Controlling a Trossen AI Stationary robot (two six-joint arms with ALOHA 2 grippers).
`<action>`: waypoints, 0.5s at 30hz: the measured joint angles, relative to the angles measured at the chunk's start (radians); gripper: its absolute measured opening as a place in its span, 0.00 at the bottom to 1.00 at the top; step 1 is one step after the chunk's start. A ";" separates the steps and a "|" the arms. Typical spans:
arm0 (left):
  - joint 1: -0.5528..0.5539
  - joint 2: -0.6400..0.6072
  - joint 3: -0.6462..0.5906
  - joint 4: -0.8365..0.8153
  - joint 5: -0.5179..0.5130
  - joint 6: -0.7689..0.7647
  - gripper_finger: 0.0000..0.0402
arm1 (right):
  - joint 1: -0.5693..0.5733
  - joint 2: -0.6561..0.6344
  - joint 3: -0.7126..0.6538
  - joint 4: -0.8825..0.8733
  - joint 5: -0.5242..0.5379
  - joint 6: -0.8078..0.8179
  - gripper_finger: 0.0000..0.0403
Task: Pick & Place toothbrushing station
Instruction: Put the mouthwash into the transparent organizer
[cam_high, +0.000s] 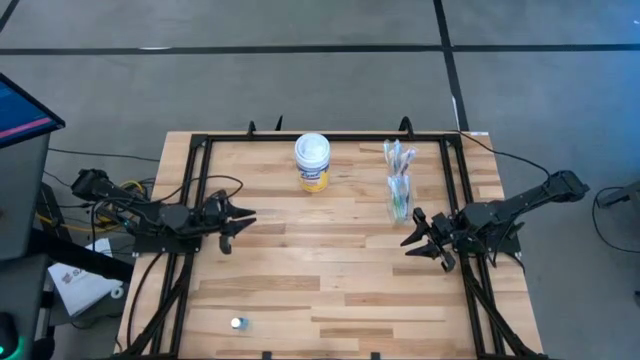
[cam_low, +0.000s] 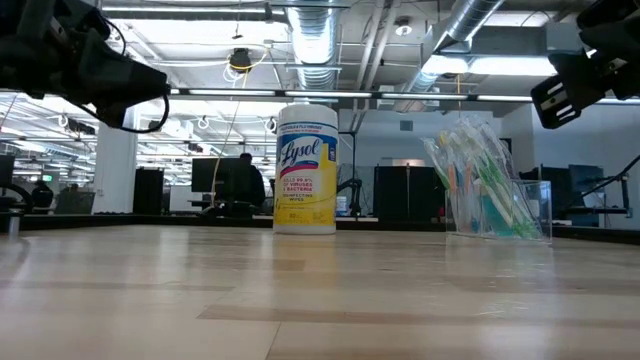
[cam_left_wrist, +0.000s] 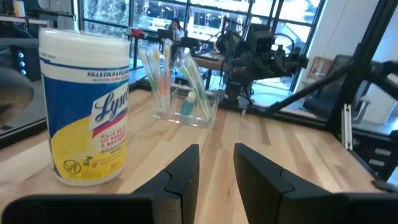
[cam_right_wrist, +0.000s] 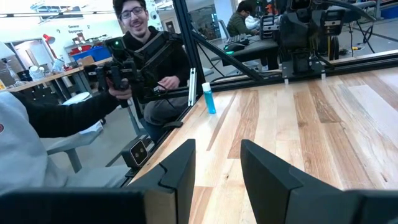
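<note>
Bench (cam_high: 330, 270): a pale wood-plank top inside a black frame, carrying everything below.
Left arm: reaching in from the left edge and hanging above the bench's left middle, touching nothing.
Right arm: reaching in from the right edge, hanging above the bench just in front of the clear cups.
Canister (cam_high: 312, 162): white lid, yellow label, standing upright near the far edge, well apart from both arms.
Clear cups (cam_high: 399, 195): sitting right of the canister, toward the far right of the bench.
Toothbrushes (cam_high: 398, 158): white, blue and green, leaning out of the cups.
Left pincer (cam_high: 232, 220): fingers standing parted with a narrow gap, gripping nothing.
Right pincer (cam_high: 420, 242): fingers standing parted, gripping nothing.
Small blue tube (cam_high: 237, 323): standing alone near the front-left edge, far from the cups.
</note>
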 joint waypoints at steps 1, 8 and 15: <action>0.000 0.000 0.000 0.008 0.000 0.000 0.24 | 0.000 0.000 0.000 0.000 0.000 0.000 0.29; 0.000 -0.001 0.000 0.081 0.081 -0.080 0.24 | 0.000 0.000 0.000 0.000 0.000 0.000 0.29; -0.018 0.051 0.000 0.099 0.412 -0.233 0.24 | 0.000 0.000 0.000 0.001 0.000 0.000 0.29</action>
